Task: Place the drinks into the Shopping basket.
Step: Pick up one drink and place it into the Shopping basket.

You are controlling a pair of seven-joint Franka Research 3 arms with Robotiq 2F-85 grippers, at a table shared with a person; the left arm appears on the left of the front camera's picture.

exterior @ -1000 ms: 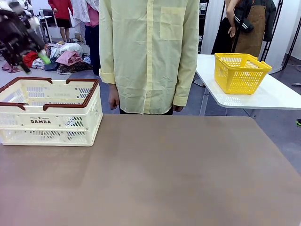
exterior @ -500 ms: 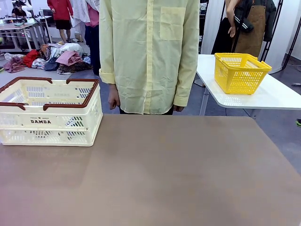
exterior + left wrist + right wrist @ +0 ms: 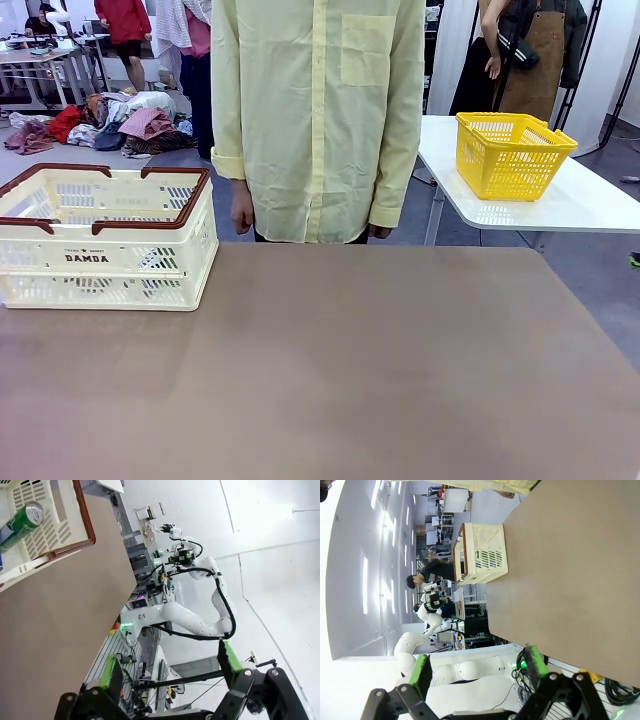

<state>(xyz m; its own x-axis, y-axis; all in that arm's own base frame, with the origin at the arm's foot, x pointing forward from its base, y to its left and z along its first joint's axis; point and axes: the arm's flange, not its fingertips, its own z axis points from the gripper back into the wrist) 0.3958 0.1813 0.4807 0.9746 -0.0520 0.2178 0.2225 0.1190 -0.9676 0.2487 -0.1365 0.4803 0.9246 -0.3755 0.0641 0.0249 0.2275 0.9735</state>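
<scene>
Both end effectors spread and empty, held off the desk; one drink can lies in the basket.

Left end effector (image 3: pixel 167 677): green-padded fingers wide apart, nothing between them, aimed past the desk edge into the room. Right end effector (image 3: pixel 477 672): likewise spread and empty, near the desk's near edge. From the left wrist view, a green can (image 3: pixel 21 524) lies on its side on the basket floor, silver top showing, long axis roughly flat along the floor; something blue sits just beside it at the frame edge, too little visible to identify. The cream shopping basket (image 3: pixel 150 262) stands at the desk's far left corner, on the left arm's side, so that arm is judged the nearer. Rest of the desk (image 3: pixel 380 370) bare; no further can presents for pickup. A person (image 3: pixel 318 120) stands at the far edge, arms down.
</scene>
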